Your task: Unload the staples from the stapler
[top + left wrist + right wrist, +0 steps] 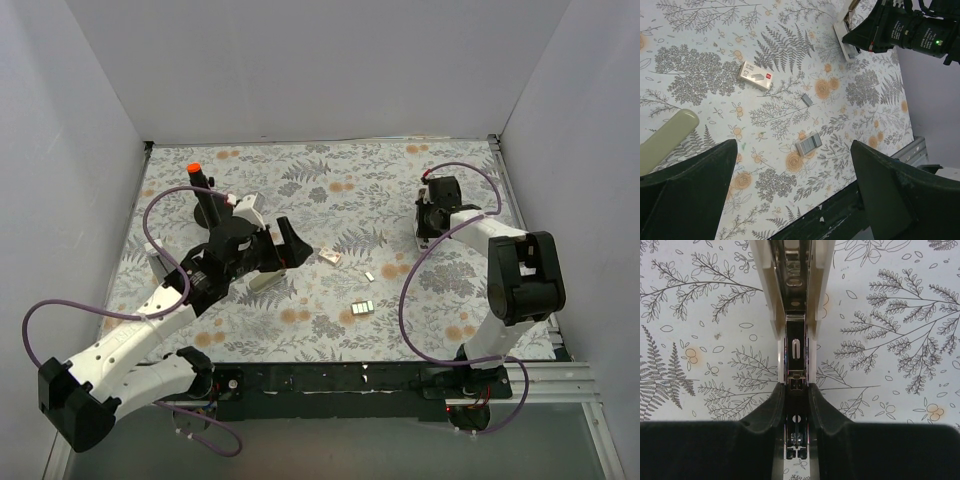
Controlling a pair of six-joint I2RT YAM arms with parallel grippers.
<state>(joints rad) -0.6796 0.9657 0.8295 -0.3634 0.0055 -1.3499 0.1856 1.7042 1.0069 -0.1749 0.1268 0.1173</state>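
Observation:
The stapler (795,295) fills the right wrist view: pale plastic sides around an open silvery metal channel, lying lengthwise over the floral mat. My right gripper (796,390) is shut on its near end; from above the gripper (428,222) sits at the far right and mostly hides the stapler. The stapler's white end (844,35) shows in the left wrist view. Two staple strips lie loose on the mat, a wider one (362,307) (808,144) and a small one (369,276) (807,100). My left gripper (298,248) (794,167) is open and empty, above the mat left of the strips.
A small white-pink block (330,257) (756,76) lies mid-mat. A beige rounded bar (265,283) (665,140) lies beside the left gripper. A black, orange-capped object (200,180) stands at the back left. White walls enclose the mat; its front edge (840,205) is close.

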